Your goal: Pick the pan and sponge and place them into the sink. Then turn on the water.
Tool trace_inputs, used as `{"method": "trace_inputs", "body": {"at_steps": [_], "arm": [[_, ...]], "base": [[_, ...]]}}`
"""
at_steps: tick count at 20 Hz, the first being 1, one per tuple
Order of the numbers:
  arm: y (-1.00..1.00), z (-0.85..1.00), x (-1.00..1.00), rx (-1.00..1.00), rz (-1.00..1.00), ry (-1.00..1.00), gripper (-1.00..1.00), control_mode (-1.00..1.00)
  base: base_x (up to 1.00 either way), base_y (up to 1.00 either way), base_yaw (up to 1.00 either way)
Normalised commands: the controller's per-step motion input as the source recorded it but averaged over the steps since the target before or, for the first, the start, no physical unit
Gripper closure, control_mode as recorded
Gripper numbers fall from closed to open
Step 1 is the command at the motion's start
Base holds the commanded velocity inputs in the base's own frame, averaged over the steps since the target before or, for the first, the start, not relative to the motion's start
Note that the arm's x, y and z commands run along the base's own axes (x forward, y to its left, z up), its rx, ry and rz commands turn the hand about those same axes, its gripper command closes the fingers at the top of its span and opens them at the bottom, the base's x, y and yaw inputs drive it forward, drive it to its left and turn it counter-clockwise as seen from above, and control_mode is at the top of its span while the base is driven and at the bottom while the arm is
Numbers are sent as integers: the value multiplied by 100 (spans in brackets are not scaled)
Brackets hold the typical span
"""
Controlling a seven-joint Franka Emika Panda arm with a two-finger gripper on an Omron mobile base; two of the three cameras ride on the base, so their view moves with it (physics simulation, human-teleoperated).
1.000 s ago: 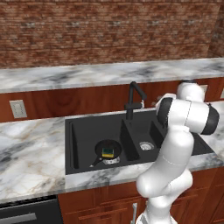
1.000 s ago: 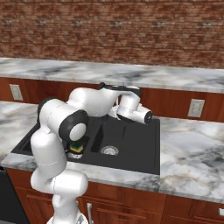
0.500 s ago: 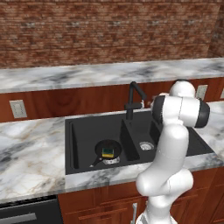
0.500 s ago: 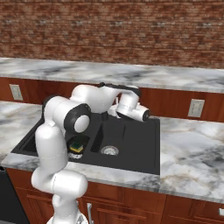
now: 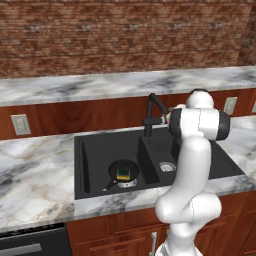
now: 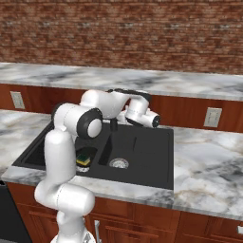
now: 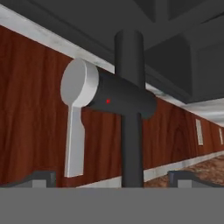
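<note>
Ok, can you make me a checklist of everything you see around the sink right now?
Surface: grey marble counter around the sink.
Job's things: pan sits in the left basin over its drain; sponge lies in the pan; no water runs from the faucet.
Clutter: nothing seen.
Grippers: gripper open, fingertips either side of the faucet post, silver lever just ahead, untouched.
Cables: nothing seen.
Surroundings: brick wall, wood cabinets, wall outlets.

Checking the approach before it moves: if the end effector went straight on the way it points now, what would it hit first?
Probably the black gooseneck faucet, at its upright stem or the silver lever handle just beside it. Both sit dead ahead between the fingertips, though depth is unclear.
</note>
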Motion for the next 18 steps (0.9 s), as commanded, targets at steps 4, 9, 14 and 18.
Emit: {"method": "trace_inputs", "body": {"at_steps": [4, 9, 14, 18], "arm": [[0, -24, 41, 2, 0, 0, -100, -100], [0, -24, 37, 1, 0, 0, -100, -100], [0, -13, 42, 2, 0, 0, -100, -100], [0, -8, 38, 3, 0, 0, -100, -100]], "base": [[0, 0, 0], [0, 0, 0], [0, 0, 0], [0, 0, 0]]}}
